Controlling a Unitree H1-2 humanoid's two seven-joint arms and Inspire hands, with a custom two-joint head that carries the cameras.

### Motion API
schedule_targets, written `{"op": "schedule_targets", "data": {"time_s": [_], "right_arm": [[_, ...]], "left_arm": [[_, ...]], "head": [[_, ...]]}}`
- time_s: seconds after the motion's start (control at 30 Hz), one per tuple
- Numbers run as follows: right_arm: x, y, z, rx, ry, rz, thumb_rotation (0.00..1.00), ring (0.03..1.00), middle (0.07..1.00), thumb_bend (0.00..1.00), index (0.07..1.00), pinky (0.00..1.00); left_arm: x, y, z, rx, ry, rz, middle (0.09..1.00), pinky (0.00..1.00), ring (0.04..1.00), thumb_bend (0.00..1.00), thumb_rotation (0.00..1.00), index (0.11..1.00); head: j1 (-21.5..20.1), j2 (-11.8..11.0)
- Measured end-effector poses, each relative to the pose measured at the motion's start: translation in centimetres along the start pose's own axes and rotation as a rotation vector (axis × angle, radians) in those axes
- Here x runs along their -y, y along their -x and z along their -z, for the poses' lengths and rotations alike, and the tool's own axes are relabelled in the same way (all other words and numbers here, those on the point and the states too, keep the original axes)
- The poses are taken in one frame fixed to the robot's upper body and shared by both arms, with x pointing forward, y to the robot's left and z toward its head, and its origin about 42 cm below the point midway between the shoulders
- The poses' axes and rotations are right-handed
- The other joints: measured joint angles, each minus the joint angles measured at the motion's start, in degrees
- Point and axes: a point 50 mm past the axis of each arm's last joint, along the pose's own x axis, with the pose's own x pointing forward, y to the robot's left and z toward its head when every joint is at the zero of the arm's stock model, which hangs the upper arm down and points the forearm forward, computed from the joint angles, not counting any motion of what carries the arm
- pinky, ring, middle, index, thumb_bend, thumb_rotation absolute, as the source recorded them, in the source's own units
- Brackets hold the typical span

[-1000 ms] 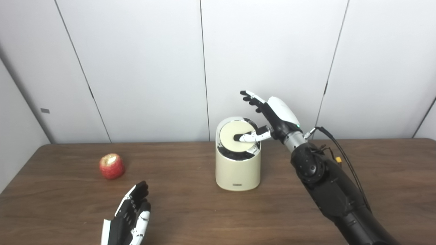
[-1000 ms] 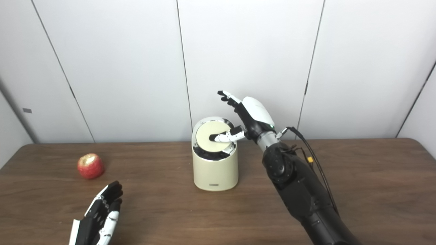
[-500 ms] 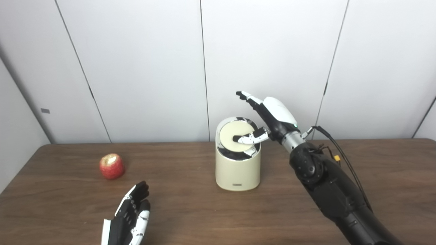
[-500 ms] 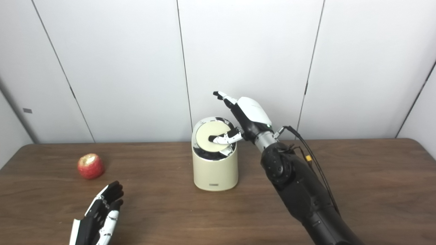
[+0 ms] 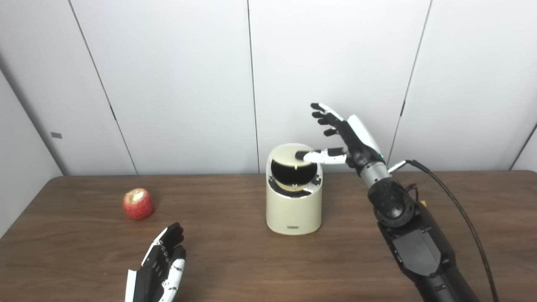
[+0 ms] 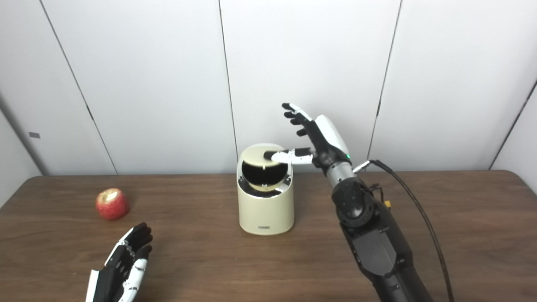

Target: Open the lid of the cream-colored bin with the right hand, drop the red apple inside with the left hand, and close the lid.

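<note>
1. While the lid (image 5: pixel 289 153) of the cream-colored bin (image 5: pixel 293 209) was raised and the dark opening exposed, the first step was judged done or nearly done.
2. The right hand (image 5: pixel 348 136) was seen with fingers spread, nothing grasped, its thumb tip resting at the lifted lid's edge.
3. The red apple (image 5: pixel 137 204) was left on the table (image 5: pixel 235 260), well apart from the bin.
4. The left hand (image 5: pixel 161 266) was held open and empty near the apple.
5. Picking up, dropping and closing were judged outstanding.
</note>
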Motion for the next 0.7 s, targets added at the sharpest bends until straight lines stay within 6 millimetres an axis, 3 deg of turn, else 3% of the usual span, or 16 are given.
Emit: {"op": "schedule_targets", "data": {"time_s": [0.1,0.17,0.27,0.4,0.57,0.7], "right_arm": [[1.8,0.8,0.4,-0.033,-0.128,0.029,0.55,0.830,0.895,0.53,0.883,0.72],[2.6,1.7,1.0,-0.050,-0.213,0.027,0.59,0.814,0.884,0.47,0.902,0.71],[2.9,3.6,2.3,-0.070,-0.226,0.005,0.64,0.895,0.954,0.44,0.889,0.78],[3.4,6.9,4.8,-0.151,-0.226,-0.015,0.75,0.890,0.931,0.46,0.932,0.84],[3.8,10.6,6.4,-0.217,-0.263,-0.002,0.78,0.888,0.911,0.37,0.885,0.82],[3.4,12.6,7.7,-0.261,-0.293,-0.015,0.88,0.918,0.928,0.39,0.939,0.87]], "left_arm": [[0.0,0.0,0.0,0.000,0.000,-0.001,0.854,0.83,0.850,0.46,0.55,0.864],[0.0,0.0,0.0,-0.001,0.000,-0.001,0.855,0.83,0.853,0.46,0.55,0.864],[-0.1,0.0,0.0,-0.001,0.000,-0.001,0.858,0.83,0.856,0.46,0.55,0.868],[-0.2,0.0,0.0,-0.004,0.012,0.000,0.859,0.84,0.857,0.44,0.53,0.868],[-0.3,0.0,0.1,-0.005,0.013,0.000,0.863,0.84,0.861,0.44,0.53,0.871],[-0.3,0.0,0.1,-0.005,0.013,0.002,0.861,0.84,0.858,0.44,0.53,0.868]], "head": [[0.00,0.00],[-0.18,0.09],[-0.44,0.26],[-0.53,0.35],[-0.53,0.79],[-0.53,1.05]]}}
